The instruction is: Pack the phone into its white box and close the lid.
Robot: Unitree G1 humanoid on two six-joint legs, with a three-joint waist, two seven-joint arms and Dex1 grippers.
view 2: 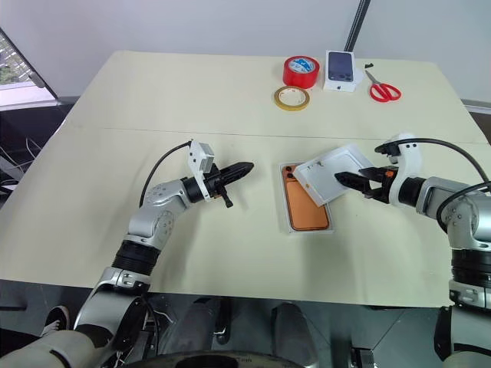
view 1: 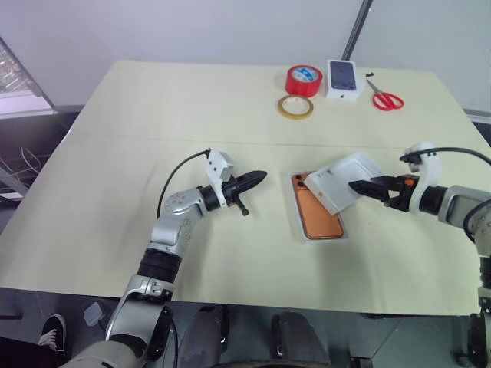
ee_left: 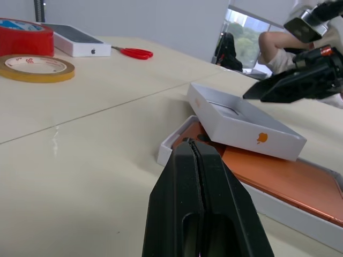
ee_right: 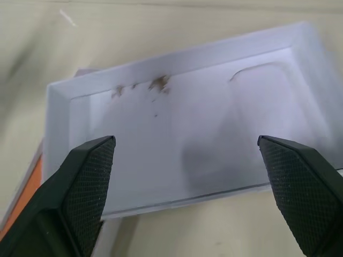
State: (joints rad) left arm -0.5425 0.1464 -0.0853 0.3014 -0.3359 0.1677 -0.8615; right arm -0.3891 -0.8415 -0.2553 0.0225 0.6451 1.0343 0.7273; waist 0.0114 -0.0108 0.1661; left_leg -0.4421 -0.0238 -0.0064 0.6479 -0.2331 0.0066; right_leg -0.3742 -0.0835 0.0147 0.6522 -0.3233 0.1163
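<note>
The copper-orange phone (view 1: 318, 216) lies back-up inside the white box (view 1: 298, 222) near the table's middle. The lid (view 1: 343, 180) rests open side up, tilted across the box's far right end and covering the phone's top. In the right wrist view the lid's plain white inside (ee_right: 193, 107) spreads out between and beyond the fingers. My right gripper (view 1: 360, 186) is open, its tips at the lid's right edge with nothing held between them. My left gripper (view 1: 257, 180) is shut and empty, hovering left of the box and pointing toward it.
At the table's far side stand a red tape roll (view 1: 304, 80), a flat yellow tape ring (view 1: 295, 106), a small white box picturing a dark phone (view 1: 343, 78) and red scissors (view 1: 387, 98). Bare tabletop (view 1: 115, 192) stretches left of the box.
</note>
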